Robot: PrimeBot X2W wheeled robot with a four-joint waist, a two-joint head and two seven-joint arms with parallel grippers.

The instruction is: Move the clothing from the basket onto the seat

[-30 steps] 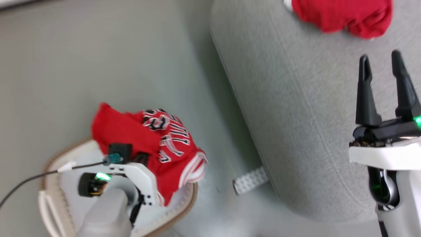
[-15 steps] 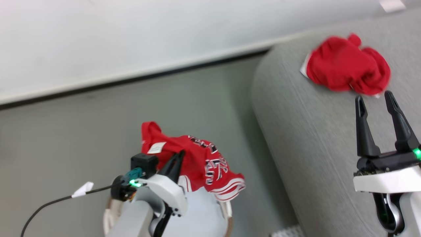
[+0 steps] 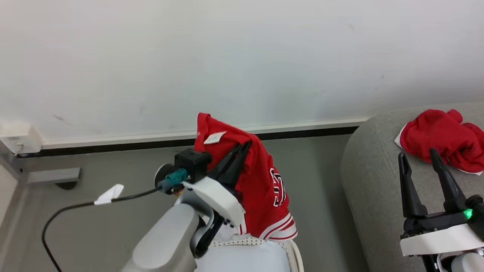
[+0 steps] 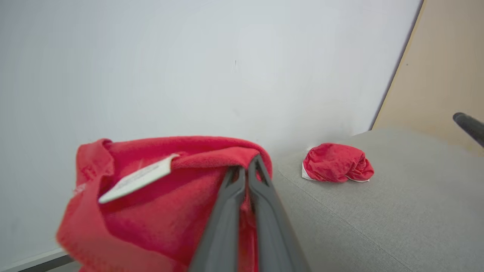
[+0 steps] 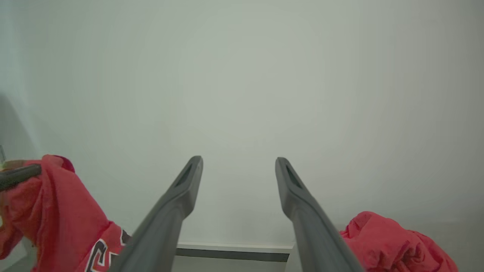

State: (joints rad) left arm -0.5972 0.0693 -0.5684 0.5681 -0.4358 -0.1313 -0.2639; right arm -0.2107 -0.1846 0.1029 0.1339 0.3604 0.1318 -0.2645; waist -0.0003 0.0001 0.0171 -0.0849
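Left claw [image 3: 244,147] is clenched on the bright red lettered jersey with white stripes [image 3: 264,185], which hangs above the white perforated plastic basket [image 3: 261,240]. Carry step in hand. Next move, likely: bring the right claw in to take the jersey from the left. Right claw [image 3: 416,155] is spread, empty.

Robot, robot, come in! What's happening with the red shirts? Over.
Left gripper shut on jersey, held above basket. Right gripper open, empty. Plain red garment on seat. Path looks clear.
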